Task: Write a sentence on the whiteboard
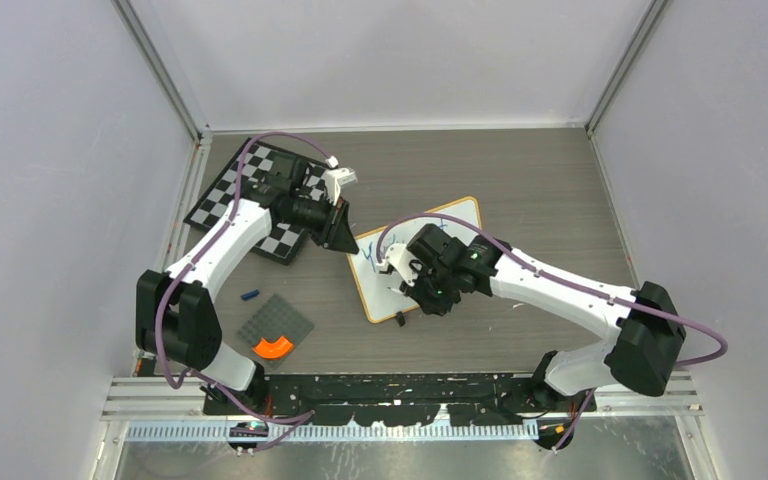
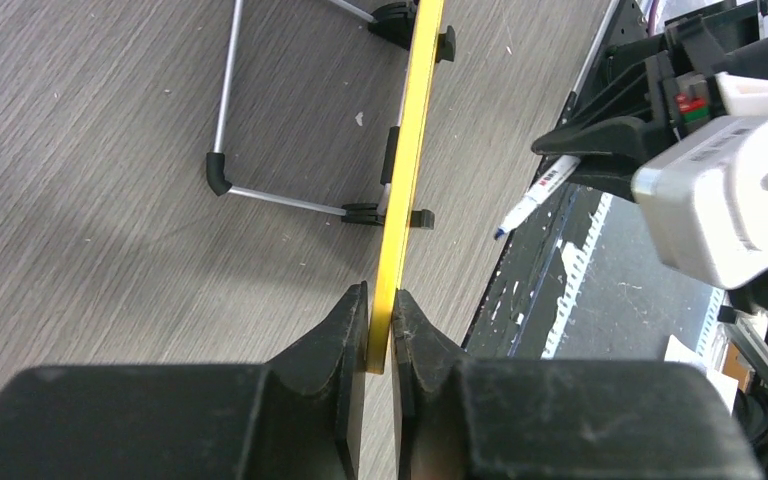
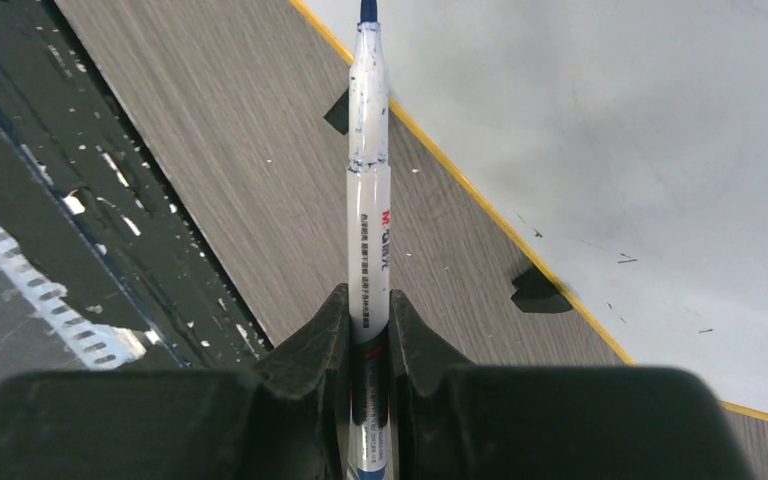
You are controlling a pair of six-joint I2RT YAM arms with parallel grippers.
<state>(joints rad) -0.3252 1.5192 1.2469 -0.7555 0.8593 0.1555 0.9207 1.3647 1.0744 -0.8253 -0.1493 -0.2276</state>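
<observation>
left gripper (image 2: pixel 380 305) pinches the whiteboard (image 2: pixel 412 130) by its edge, lower centre; right gripper (image 3: pixel 368 305) clamps a marker (image 3: pixel 370 200) pointing to the frame's top.

Red "M" on the marker (image 3: pixel 369 250)

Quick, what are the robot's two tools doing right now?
Left tool: closed on the whiteboard edge.
Right tool: closed on the pen.

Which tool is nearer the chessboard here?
Left. The left tool sits right beside the chessboard, clamped on the whiteboard frame; the right tool holds a marker at the whiteboard, farther away.
</observation>
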